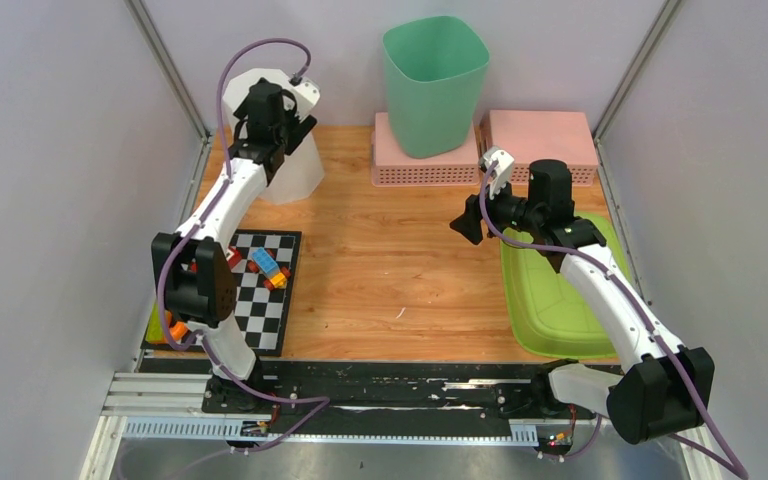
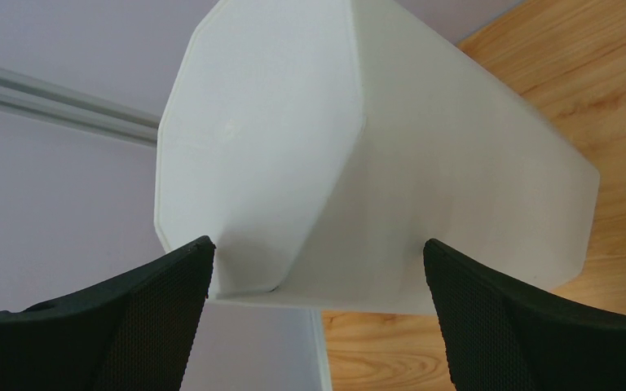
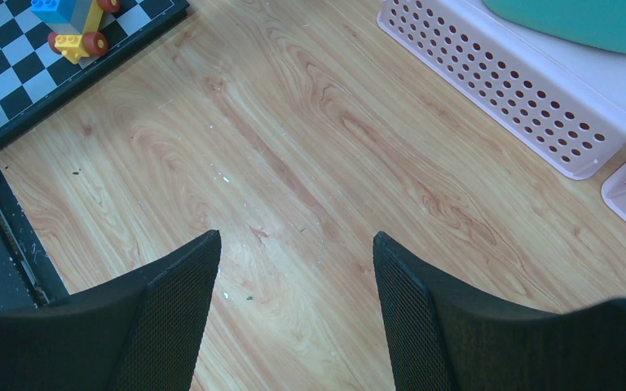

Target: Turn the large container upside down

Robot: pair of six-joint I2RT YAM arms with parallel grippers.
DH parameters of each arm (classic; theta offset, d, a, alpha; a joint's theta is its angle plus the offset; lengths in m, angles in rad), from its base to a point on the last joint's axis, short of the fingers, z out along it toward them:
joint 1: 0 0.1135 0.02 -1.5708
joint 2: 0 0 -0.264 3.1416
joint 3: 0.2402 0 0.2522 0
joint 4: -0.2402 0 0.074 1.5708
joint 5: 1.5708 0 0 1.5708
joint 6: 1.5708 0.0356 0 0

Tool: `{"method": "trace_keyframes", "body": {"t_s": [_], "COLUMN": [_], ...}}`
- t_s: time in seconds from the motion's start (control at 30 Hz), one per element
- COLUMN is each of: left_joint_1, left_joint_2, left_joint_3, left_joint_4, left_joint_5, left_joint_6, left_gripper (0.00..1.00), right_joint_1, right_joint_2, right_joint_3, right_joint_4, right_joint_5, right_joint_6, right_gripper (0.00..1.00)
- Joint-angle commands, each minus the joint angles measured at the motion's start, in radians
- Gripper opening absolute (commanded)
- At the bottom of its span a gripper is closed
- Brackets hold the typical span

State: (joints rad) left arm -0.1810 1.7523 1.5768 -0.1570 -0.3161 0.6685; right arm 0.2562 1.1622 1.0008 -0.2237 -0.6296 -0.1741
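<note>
A: Spotted the white container [image 1: 295,175] yet?
B: Far left on the table [image 1: 390,260]; looks flipped already, wide mouth down, closed bottom up
A: And the left gripper [image 2: 318,244]?
B: Hangs right at that closed bottom, jaws released wide to either side, pinching nothing; spread that far probably to clear the walls
A: Right gripper [image 3: 293,236]?
B: Parted, grasping nothing, poised over bare wood right of centre, well apart from the container, likely just to stay out of the way
</note>
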Motion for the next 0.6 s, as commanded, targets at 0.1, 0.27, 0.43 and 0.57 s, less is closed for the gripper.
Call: {"method": "trace_keyframes", "body": {"t_s": [0.1, 0.27, 0.43, 0.57], "left_joint_1": [0.066, 0.109, 0.141, 0.158], "left_joint_2": [0.037, 0.055, 0.059, 0.065], "left_joint_3": [0.06, 0.082, 0.08, 0.092], "left_joint_4": [0.036, 0.034, 0.036, 0.025], "left_joint_5": [0.039, 0.054, 0.074, 0.075], "left_joint_6": [0.061, 0.077, 0.105, 0.102], "left_gripper": [1.0, 1.0, 1.0, 1.0], "right_joint_1": [-0.015, -0.017, -0.016, -0.016], "right_joint_2": [-0.001, -0.003, -0.003, -0.005], "right_joint_3": [-0.014, -0.014, -0.015, -0.015], "right_joint_4": [0.018, 0.017, 0.017, 0.019], "right_joint_5": [-0.014, -0.013, -0.013, -0.013], "right_joint_6": [0.013, 0.013, 0.013, 0.013], "right_gripper": [0.72, 0.72, 0.72, 0.72]}}
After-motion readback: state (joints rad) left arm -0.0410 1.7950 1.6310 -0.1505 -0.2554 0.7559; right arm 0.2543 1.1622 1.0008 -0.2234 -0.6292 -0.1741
